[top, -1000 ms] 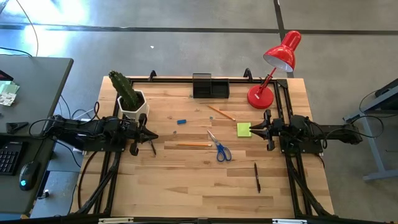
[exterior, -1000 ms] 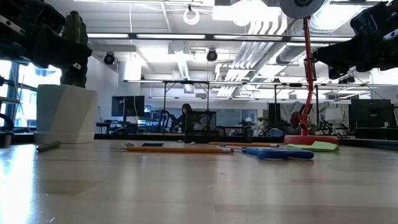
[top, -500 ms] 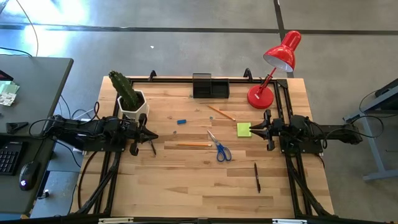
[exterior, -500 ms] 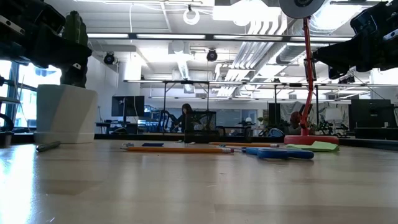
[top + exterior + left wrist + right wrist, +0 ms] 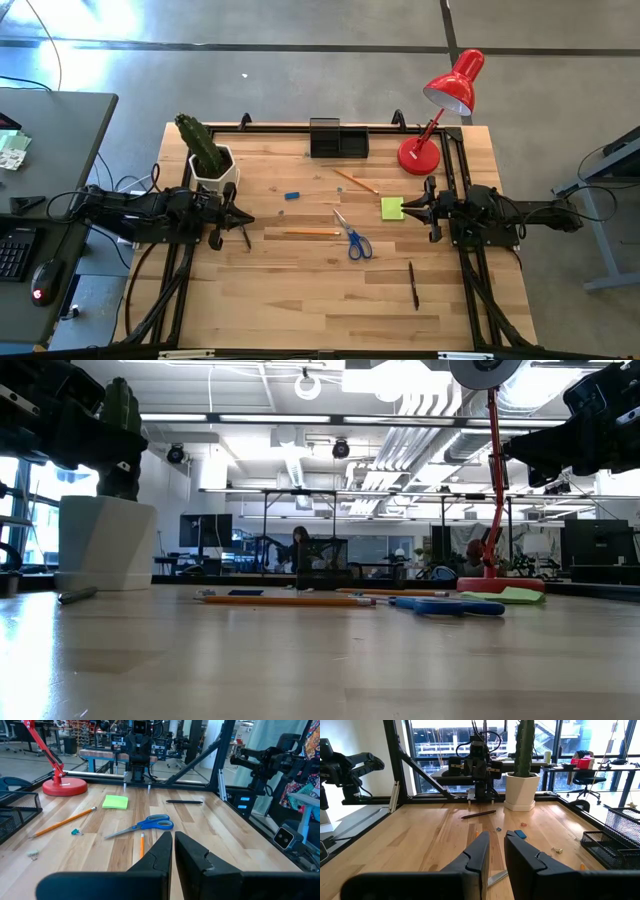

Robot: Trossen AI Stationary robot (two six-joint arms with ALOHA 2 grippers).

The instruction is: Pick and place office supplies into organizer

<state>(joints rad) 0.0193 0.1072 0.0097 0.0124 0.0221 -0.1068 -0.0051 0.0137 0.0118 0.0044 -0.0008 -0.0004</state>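
Observation:
The black organizer (image 5: 338, 138) stands at the table's far edge. Loose on the wood lie two pencils (image 5: 356, 181) (image 5: 311, 233), blue-handled scissors (image 5: 352, 236), a yellow-green sticky pad (image 5: 392, 208), a small blue eraser (image 5: 292, 195) and two black pens (image 5: 413, 284) (image 5: 245, 236). My left gripper (image 5: 250, 217) (image 5: 173, 836) is at the left side, level and shut, holding nothing. My right gripper (image 5: 403, 207) (image 5: 496, 834) is at the right side, beside the sticky pad. It points level across the table, its fingers a little apart with nothing between them.
A white pot with a cactus (image 5: 208, 160) stands at the far left, just beyond my left arm. A red desk lamp (image 5: 440, 110) stands at the far right, its base (image 5: 65, 786) near the organizer. Bare wood spreads along the near edge.

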